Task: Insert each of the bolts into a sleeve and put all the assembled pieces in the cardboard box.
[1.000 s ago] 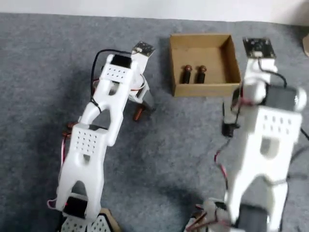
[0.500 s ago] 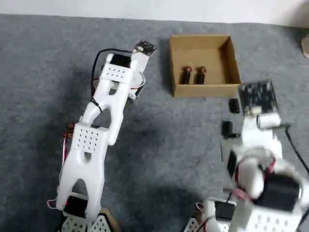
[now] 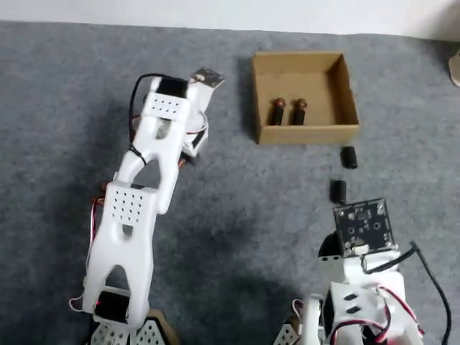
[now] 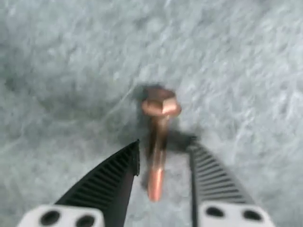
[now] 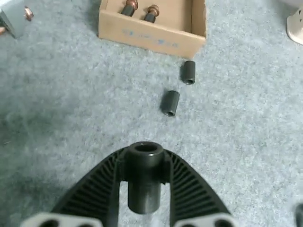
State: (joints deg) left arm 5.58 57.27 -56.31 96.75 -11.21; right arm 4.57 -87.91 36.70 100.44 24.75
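Near cardboard box (image 3: 305,134): two loose black sleeves (image 3: 348,157) (image 3: 338,190)
Left end effector (image 4: 164,144): apart, straddling copper hex-head bolt (image 4: 161,106)
Right end effector (image 5: 144,158): clamped on hollow sleeve (image 5: 144,189)

Legible text, numbers, signs: none was recorded. Outer wall of the cardboard box (image 5: 151,40): one faint bluish printed mark, which was too blurred to read.
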